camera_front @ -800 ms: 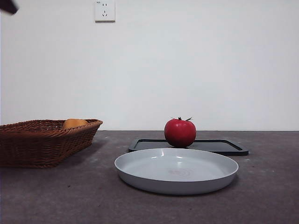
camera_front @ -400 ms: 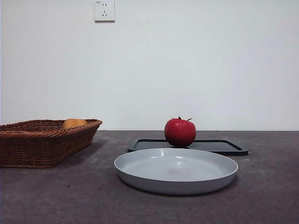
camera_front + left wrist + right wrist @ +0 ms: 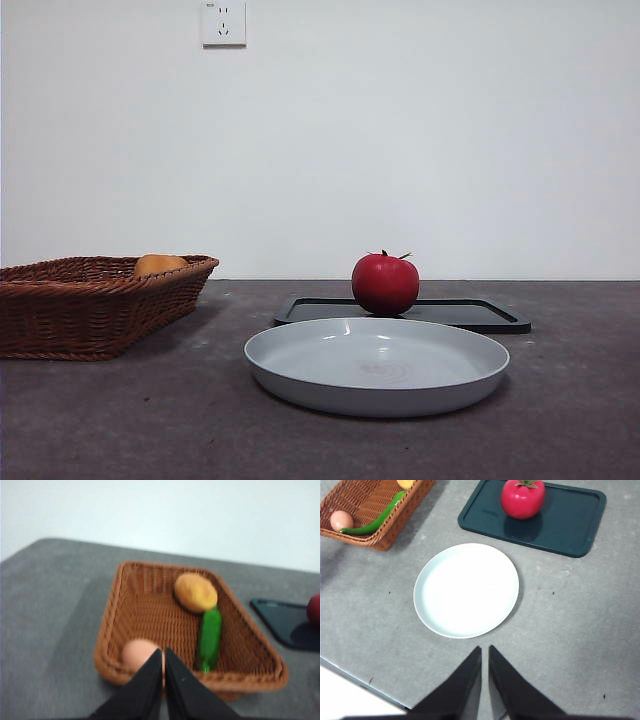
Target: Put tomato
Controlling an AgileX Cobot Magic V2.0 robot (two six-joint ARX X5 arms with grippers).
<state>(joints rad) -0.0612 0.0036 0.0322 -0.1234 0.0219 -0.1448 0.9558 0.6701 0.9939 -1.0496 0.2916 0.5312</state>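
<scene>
The red tomato with a green stem stands on the dark tray behind the white plate. The right wrist view shows the tomato on the tray, with the empty plate in front. My right gripper is shut and empty, high above the table near the plate's front side. My left gripper is shut and empty, above the near rim of the wicker basket. The tomato's edge shows in the left wrist view. Neither gripper shows in the front view.
The wicker basket at the left holds an orange-yellow fruit, a green pepper and a pale egg. A wall socket is on the back wall. The table's front edge shows near the right arm.
A black arm tip at the top left corner of the front view has gone out of view. The tomato, plate, tray and basket have not moved.
</scene>
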